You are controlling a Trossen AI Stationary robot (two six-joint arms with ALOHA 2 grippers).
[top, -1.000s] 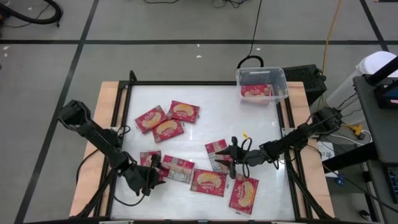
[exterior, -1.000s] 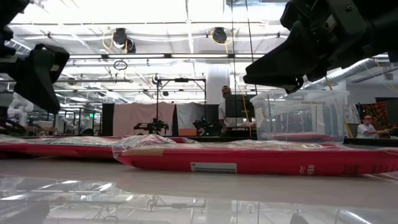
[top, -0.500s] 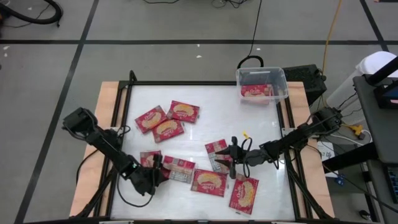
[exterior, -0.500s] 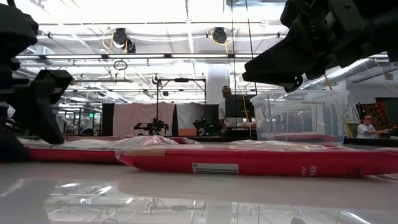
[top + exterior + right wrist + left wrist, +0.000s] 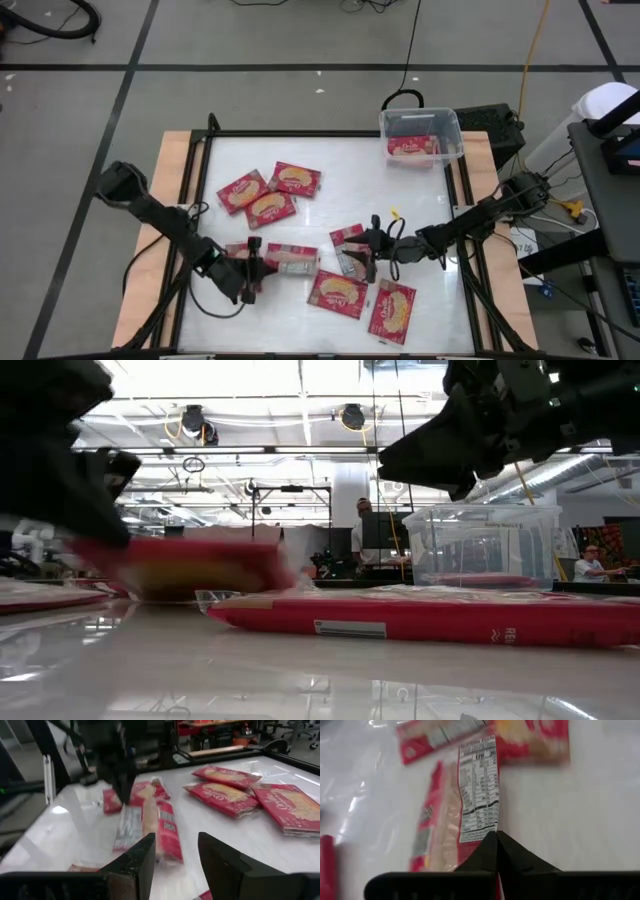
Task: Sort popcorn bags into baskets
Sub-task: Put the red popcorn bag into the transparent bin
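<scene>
Several red popcorn bags lie flat on the white table. My left gripper is at the near left, shut on one bag, whose printed back faces up. My right gripper hovers open near the table's middle, above another bag, with nothing between its fingers. Its wrist view shows the held bag farther off. The clear basket stands at the far right corner with bags inside. My left gripper pinches the bag's short end between its two shut fingers, next to the nutrition panel. The fingers come slanting down from the table's left and lie along the bag. In the low view the held bag is raised off the table, blurred.
Three bags lie together at the far left. Two more lie near the front edge, and one lies beside my left gripper. A black box stands behind the basket. A raised frame borders the table.
My left gripper has shut on the bag's end and swung a little toward the table's right and far side. The bag has come up off the table and shifted toward the far edge with it. My right gripper has stayed open.
</scene>
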